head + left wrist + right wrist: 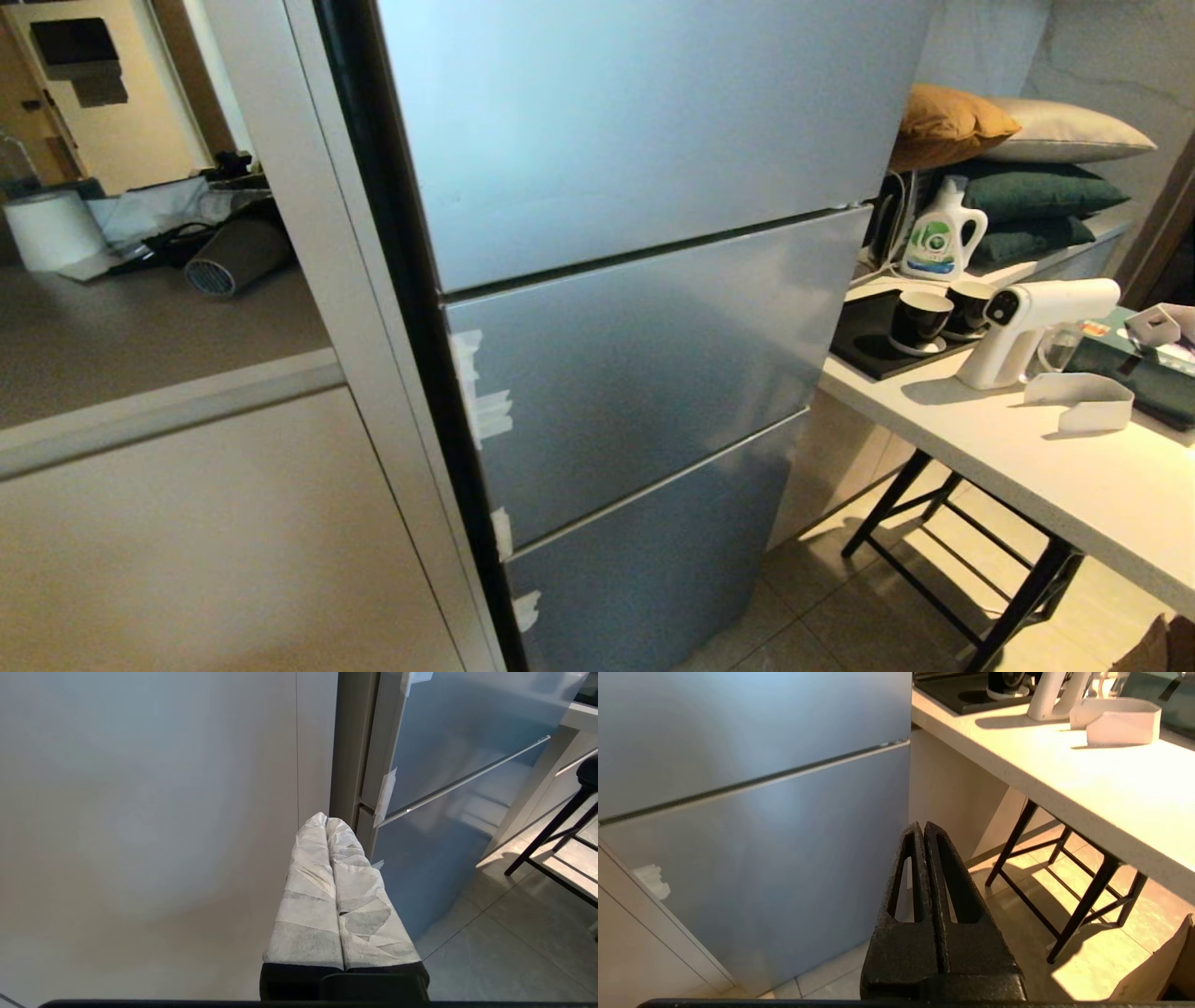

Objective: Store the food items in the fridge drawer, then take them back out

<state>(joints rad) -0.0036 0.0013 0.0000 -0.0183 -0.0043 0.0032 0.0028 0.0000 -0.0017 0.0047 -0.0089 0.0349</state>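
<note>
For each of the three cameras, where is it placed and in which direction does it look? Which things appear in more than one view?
Head view: on the robot's head, looking forward and down at the closed fridge and the white table; no arm shows.
Left wrist view: behind the left gripper, its wrapped fingers shut, facing the beige cabinet and the fridge's lower panels.
Right wrist view: behind the right gripper, shut, facing the fridge's lower panels and the stool's black legs.
Shared: all three see the fridge; head and right wrist views share the table and the white spray gun.

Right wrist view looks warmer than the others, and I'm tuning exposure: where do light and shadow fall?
Right wrist view: warm sun on the floor and table, hard stool-leg shadows. Head view: soft reflections on the fridge panels. Left wrist view: flat, even light on the cabinet door.
</note>
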